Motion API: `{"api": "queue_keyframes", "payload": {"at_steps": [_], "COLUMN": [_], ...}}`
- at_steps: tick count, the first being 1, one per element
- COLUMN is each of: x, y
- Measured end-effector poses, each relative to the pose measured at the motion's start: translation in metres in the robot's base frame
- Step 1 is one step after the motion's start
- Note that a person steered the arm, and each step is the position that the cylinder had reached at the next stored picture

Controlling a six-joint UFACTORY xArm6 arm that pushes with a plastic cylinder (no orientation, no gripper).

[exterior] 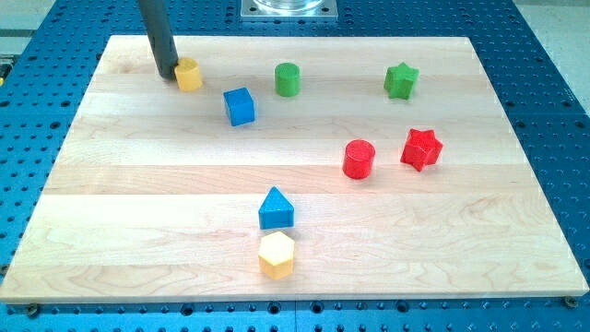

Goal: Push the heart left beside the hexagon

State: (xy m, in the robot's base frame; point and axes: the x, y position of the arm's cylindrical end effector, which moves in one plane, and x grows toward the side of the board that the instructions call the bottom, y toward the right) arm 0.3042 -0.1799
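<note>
A yellow heart (189, 75) lies near the board's top left. My tip (167, 74) rests on the board right at the heart's left side, touching or nearly touching it. A yellow hexagon (277, 254) lies near the view's bottom centre, far below and to the right of the heart. A blue triangle (276, 209) sits just above the hexagon, almost touching it.
A blue cube (240, 106) lies right of and below the heart. A green cylinder (288, 79) and a green star (401, 81) lie along the top. A red cylinder (359, 159) and a red star (421, 148) lie at the right. The wooden board (138, 231) sits on a blue perforated table.
</note>
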Motion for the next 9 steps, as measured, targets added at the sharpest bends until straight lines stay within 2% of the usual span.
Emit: {"api": "queue_keyframes", "payload": {"at_steps": [1, 2, 3, 4, 5, 6, 7, 8, 9], "x": [0.102, 0.107, 0.037, -0.022, -0.046, -0.046, -0.025, 0.022, 0.027], "y": [0.013, -0.023, -0.038, -0.028, -0.015, 0.039, 0.053, 0.033, 0.033]}}
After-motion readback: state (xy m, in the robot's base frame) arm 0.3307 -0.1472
